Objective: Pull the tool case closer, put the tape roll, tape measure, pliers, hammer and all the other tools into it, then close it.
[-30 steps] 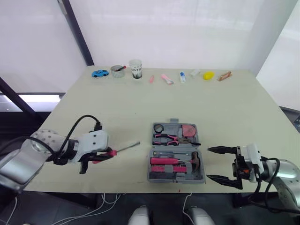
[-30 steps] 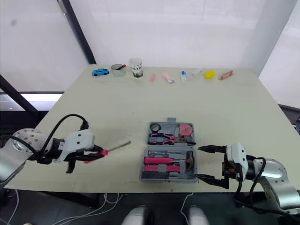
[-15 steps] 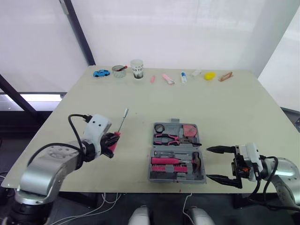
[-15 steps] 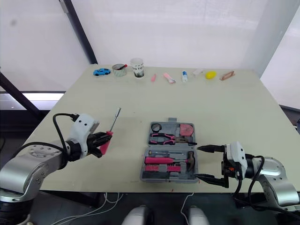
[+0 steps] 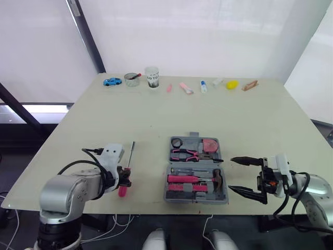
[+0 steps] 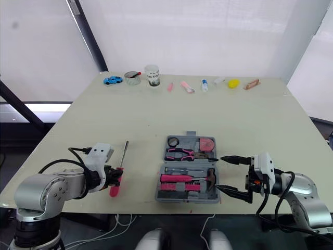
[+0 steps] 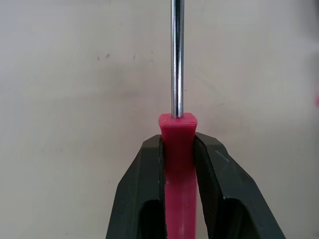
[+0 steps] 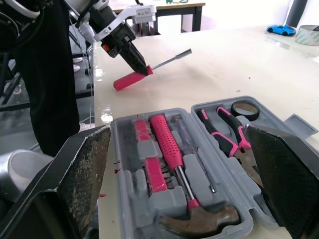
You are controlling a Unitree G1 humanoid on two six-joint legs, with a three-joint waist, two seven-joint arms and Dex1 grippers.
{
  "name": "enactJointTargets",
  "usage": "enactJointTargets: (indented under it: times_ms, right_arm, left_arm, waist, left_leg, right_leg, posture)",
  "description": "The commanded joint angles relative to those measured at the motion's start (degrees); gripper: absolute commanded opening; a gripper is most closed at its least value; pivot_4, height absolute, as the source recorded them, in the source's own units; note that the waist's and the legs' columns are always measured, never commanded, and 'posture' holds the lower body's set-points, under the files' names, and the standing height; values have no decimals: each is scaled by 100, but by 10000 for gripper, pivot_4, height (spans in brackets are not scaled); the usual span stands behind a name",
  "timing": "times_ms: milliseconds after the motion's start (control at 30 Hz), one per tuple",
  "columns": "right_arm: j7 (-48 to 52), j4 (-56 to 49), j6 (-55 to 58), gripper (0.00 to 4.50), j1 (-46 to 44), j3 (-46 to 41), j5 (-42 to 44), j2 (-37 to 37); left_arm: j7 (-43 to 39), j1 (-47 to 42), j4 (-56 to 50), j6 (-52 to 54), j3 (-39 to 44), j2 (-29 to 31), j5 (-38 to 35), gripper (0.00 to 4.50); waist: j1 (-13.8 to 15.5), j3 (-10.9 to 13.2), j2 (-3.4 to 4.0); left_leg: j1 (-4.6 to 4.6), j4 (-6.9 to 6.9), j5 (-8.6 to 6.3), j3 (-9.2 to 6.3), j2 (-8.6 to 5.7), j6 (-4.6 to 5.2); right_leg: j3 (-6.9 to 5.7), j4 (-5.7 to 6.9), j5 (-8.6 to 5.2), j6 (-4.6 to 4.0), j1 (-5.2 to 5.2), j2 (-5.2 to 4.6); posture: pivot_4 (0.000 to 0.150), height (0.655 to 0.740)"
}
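Note:
The grey tool case (image 5: 196, 176) lies open near the table's front edge, holding a pink-handled hammer (image 5: 200, 178), pink pliers (image 5: 186, 153), a black tape roll (image 5: 176, 142) and a pink tape measure (image 5: 210, 144). My left gripper (image 5: 123, 177) is shut on the pink handle of a screwdriver (image 5: 128, 167), left of the case; its metal shaft (image 7: 177, 57) points toward the far side. My right gripper (image 5: 244, 176) stands open just right of the case, its fingers (image 8: 82, 172) on either side of the case's end in the right wrist view.
Along the far edge stand a blue toy car (image 5: 110, 82), a tape ring (image 5: 130, 78), a white cup (image 5: 151, 76), pink items (image 5: 185, 87), a small bottle (image 5: 203, 86), a yellow object (image 5: 231, 84) and a brown piece (image 5: 249, 84).
My left arm swung the screwdriver from lying sideways to pointing away, then lowered it toward the table left of the case. My right gripper shifted slightly upward.

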Motion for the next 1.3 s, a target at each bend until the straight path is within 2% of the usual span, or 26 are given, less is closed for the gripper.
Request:
enactJointTargets:
  times_ms: [33, 167, 233, 300, 333, 467, 600, 767, 933, 1200, 1267, 1300]
  right_arm:
    - [-73, -226, 3, 45000, -16, -161, 118, 15]
    - [-124, -347, -4, 45000, 74, -137, 55, -22]
    - [-146, -389, 10, 45000, 120, -157, 52, -48]
    - [-165, -412, 16, 45000, 145, -165, 51, -61]
    - [-179, -433, 21, 45000, 162, -166, 60, -66]
    - [-216, -498, 17, 45000, 230, -136, 52, -65]
    - [-224, -511, 9, 45000, 260, -127, 37, -70]
    - [-208, -514, 5, 45000, 293, -105, 31, -72]
    - [-188, -507, 22, 45000, 257, -64, 29, -67]
    - [-136, -429, 33, 45000, 160, -66, 11, -87]
    - [-132, -421, 30, 45000, 159, -71, 5, -88]
    - [-134, -422, 28, 45000, 163, -73, 1, -86]
  left_arm:
    - [39, -171, 475, 12, -251, 37, 56, 3860]
    - [-20, -437, 953, -96, -346, -151, 234, 3860]
    - [-47, -439, 1032, -216, -317, -213, 293, 13973]
    - [-86, -437, 1073, -293, -304, -237, 332, 19721]
    - [-192, -391, 1058, -409, -391, -164, 319, 26173]
    - [-316, -176, 933, -738, -500, -76, 404, 44450]
    - [-297, 314, 563, -1461, -508, -58, 596, 44450]
    - [-203, 913, 163, -2264, -520, -308, 791, 44450]
    - [-227, 1413, 327, -3734, -736, -436, 1252, 44450]
    - [-152, 1987, 535, -4807, -618, -937, 1411, 44450]
    - [-97, 2035, 586, -4922, -550, -1059, 1442, 40663]
    - [-67, 2041, 628, -4985, -489, -1150, 1425, 37263]
  waist:
    - [-3, 0, 0]
    - [-1, -1, 4]
    - [1, -2, 5]
    - [3, -1, 1]
    - [1, -1, 2]
    - [-8, -2, 5]
    - [-49, -2, 5]
    - [-74, -2, 5]
    - [-71, -1, 3]
    - [-69, -1, 3]
    - [-68, -1, 3]
    - [-68, -1, 3]
  left_leg:
    - [3, 0, 0, 0, 0, 0]
    - [62, -24, -1, 13, -3, -1]
    - [62, -25, -1, 13, -3, -1]
    - [61, -25, -1, 13, -2, -1]
    - [60, -25, -1, 13, -2, -1]
    - [64, -27, -1, 15, -2, -1]
    - [68, -29, -1, 14, -1, -1]
    - [68, -32, -1, 4, 1, -1]
    - [67, -32, -1, 5, 0, -1]
    - [66, -33, -2, 8, 0, -1]
    - [65, -33, -2, 7, 0, 0]
    - [65, -33, -2, 7, 0, 0]
  right_leg:
    - [0, 0, 0, 0, 3, 0]
    - [12, -5, -13, -19, 48, -1]
    - [13, -5, -13, -20, 48, -1]
    - [13, -6, -12, -18, 48, -2]
    - [13, -6, -11, -17, 48, -2]
    - [16, -4, -13, -21, 47, -2]
    - [21, -3, -14, -22, 47, -2]
    - [27, -6, -14, -23, 45, -6]
    - [29, -9, -15, -25, 43, -8]
    - [30, -13, -15, -25, 41, -12]
    - [29, -13, -15, -25, 41, -12]
    - [29, -13, -15, -25, 41, -12]
  posture:
    - [1500, 7400]
    - [1500, 7400]
    - [1500, 7400]
    - [1500, 7400]
    - [1500, 7400]
    - [1500, 7400]
    - [1500, 7400]
    - [1500, 7400]
    - [1500, 7400]
    - [1500, 7400]
    - [1500, 7400]
    - [1500, 7400]
